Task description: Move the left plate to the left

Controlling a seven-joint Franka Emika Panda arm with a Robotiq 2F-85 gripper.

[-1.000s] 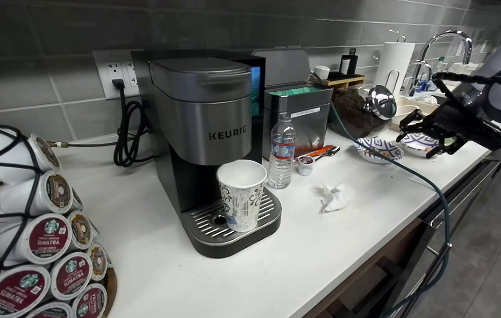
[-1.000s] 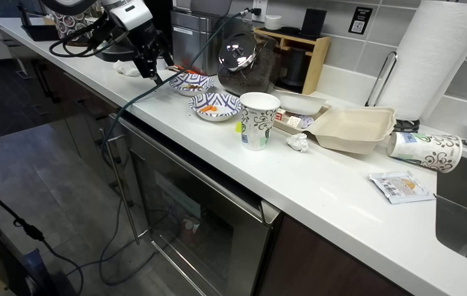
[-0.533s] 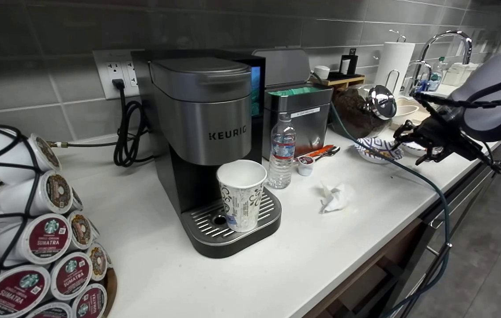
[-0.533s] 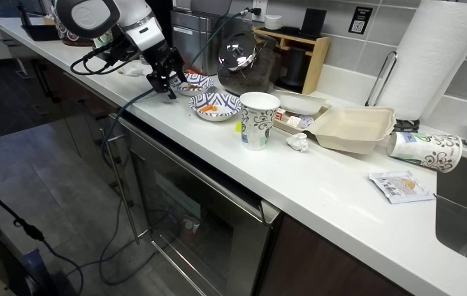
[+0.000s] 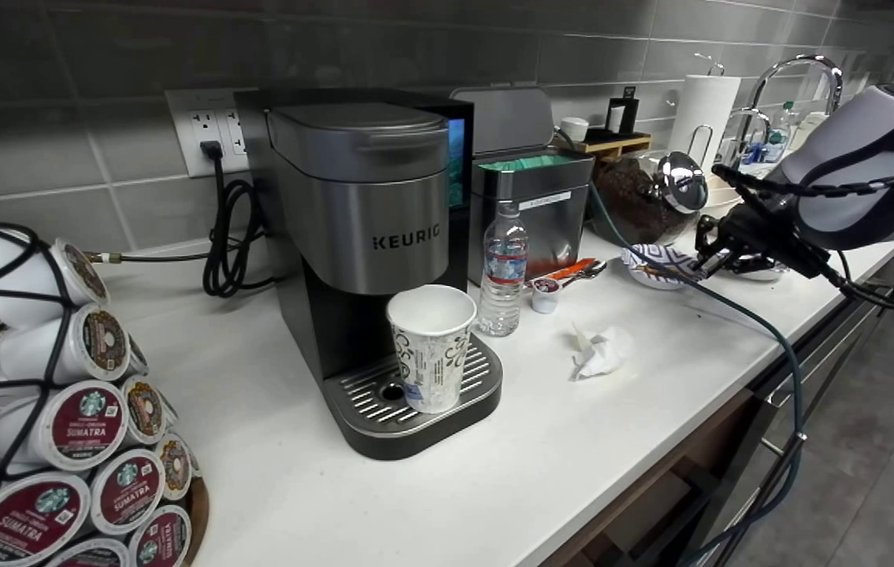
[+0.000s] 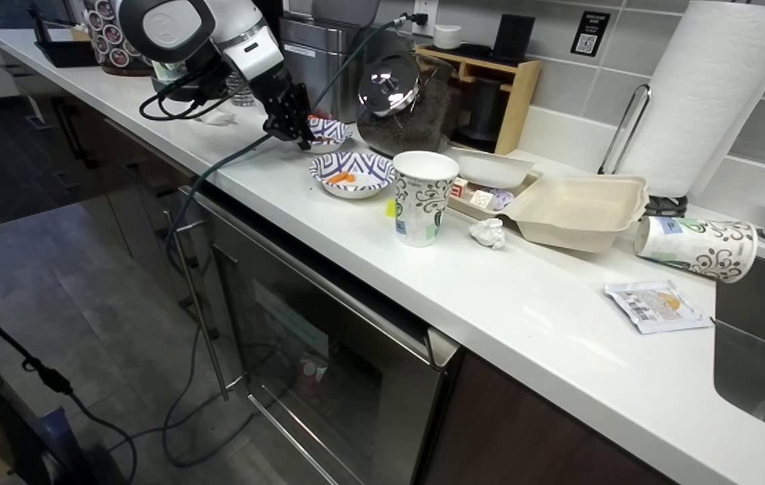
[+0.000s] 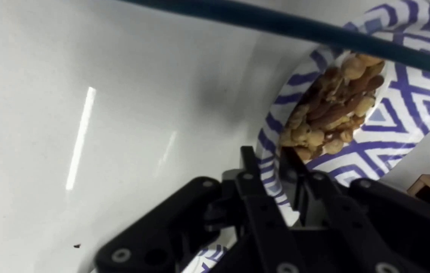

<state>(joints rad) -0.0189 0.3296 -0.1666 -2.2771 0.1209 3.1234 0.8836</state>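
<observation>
The left plate is in the grasp of the gripper, whose two fingers pinch its rim: one stands outside, the other inside with its tip against a heap of nuts. The rest of the plate spreads ahead of the fingertips; whether its base is clear of the white counter I cannot tell. A teal cable crosses over the plate in the wrist view, ahead of the tips.

Near the hand, in an exterior view, a second patterned plate holds a few orange pieces. Beyond it from the hand stands an upright paper cup, then a crumpled wad and a takeout box, with a tipped cup and a packet well apart from the gripper.

Behind the hand toward the wall, a jar sits beside a small wooden shelf. The opposite way along the counter from the hand, in an exterior view, come a metal bin, a water bottle, a crumpled napkin and, farthest from the gripper among these, a coffee maker with another upright cup on its drip tray
</observation>
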